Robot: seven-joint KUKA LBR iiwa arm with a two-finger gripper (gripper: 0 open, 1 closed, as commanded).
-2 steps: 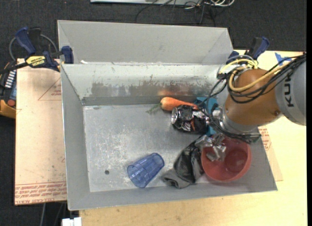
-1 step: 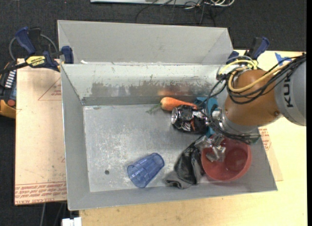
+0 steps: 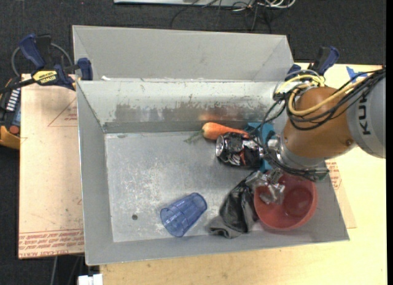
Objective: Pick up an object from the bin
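Observation:
My gripper (image 3: 270, 187) hangs low at the bin's right side, over the left rim of a red bowl (image 3: 299, 209). The bowl stands upright in the near right corner. A crumpled black bag-like thing (image 3: 237, 212) lies right beside the bowl on its left, just below the gripper. A crushed black and silver can (image 3: 236, 150) lies on its side a little farther back, to the gripper's left. Nothing shows held in the gripper.
An orange toy carrot (image 3: 216, 131) lies by the back wall, and a teal thing (image 3: 266, 134) sits partly under the arm. A translucent blue cup (image 3: 183, 214) lies on its side near the front. The arm's orange cover and cables hang over the right wall.

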